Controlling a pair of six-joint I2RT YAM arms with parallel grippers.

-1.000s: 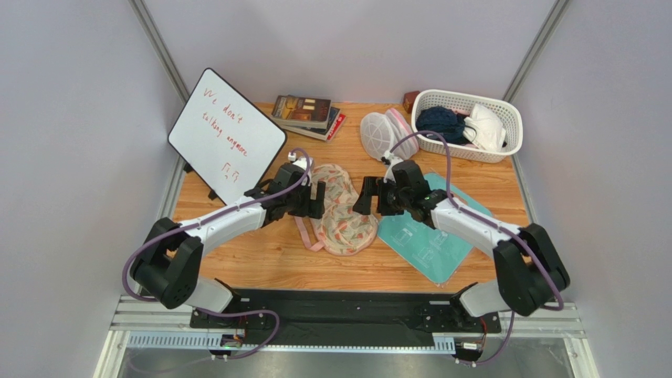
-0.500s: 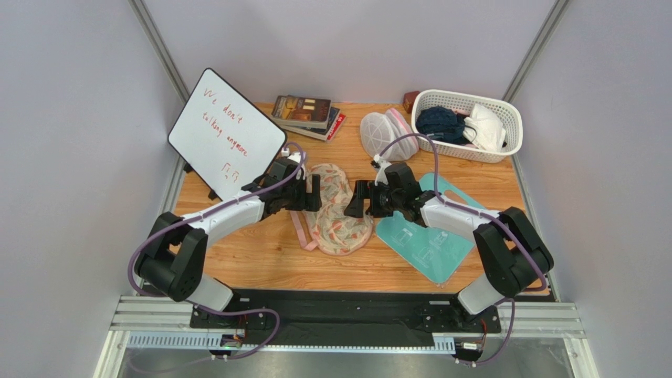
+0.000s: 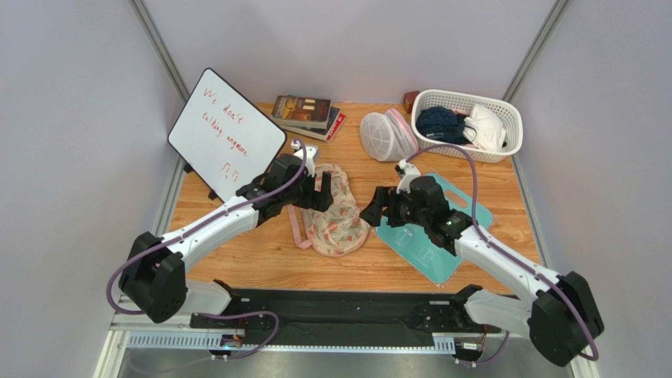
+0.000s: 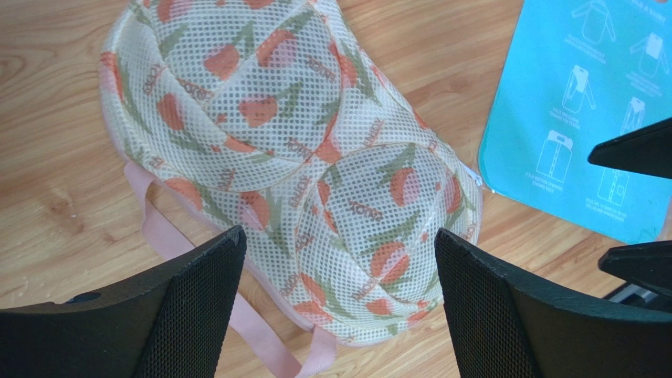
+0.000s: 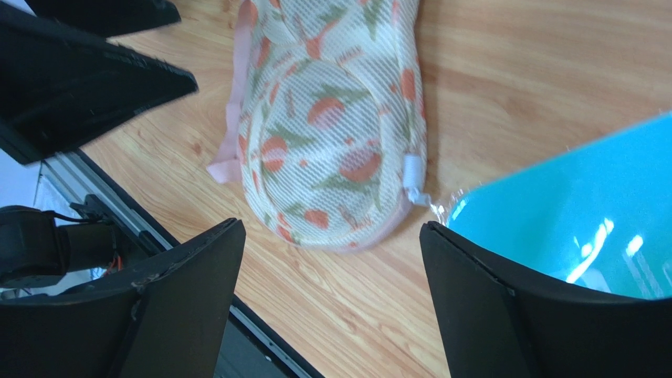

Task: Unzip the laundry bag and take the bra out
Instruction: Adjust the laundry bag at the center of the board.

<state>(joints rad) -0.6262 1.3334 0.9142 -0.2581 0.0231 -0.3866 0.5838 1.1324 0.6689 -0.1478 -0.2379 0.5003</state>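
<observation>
The laundry bag (image 3: 335, 214) lies flat on the wooden table: cream mesh with an orange floral print, pink edging and a pink strap (image 3: 298, 228). It looks closed, and the bra is hidden. My left gripper (image 3: 319, 193) is open and empty just left of and above the bag's far lobe. In the left wrist view, my left gripper (image 4: 337, 236) hovers over the bag (image 4: 292, 150). My right gripper (image 3: 375, 211) is open and empty at the bag's right edge. In the right wrist view, my right gripper (image 5: 330, 227) is above the bag (image 5: 331, 134), and a white zipper tab (image 5: 412, 173) shows on the bag's right edge.
A teal instruction sheet (image 3: 434, 236) lies right of the bag, under the right arm. At the back stand a whiteboard (image 3: 227, 134), stacked books (image 3: 308, 114), a white mesh dome bag (image 3: 386, 135) and a white basket (image 3: 505, 126) holding clothes.
My right gripper first moved left over the bag, then drew back right and nearer, to the bag's edge. My left gripper shifted slightly farther and right. The bag barely moved.
</observation>
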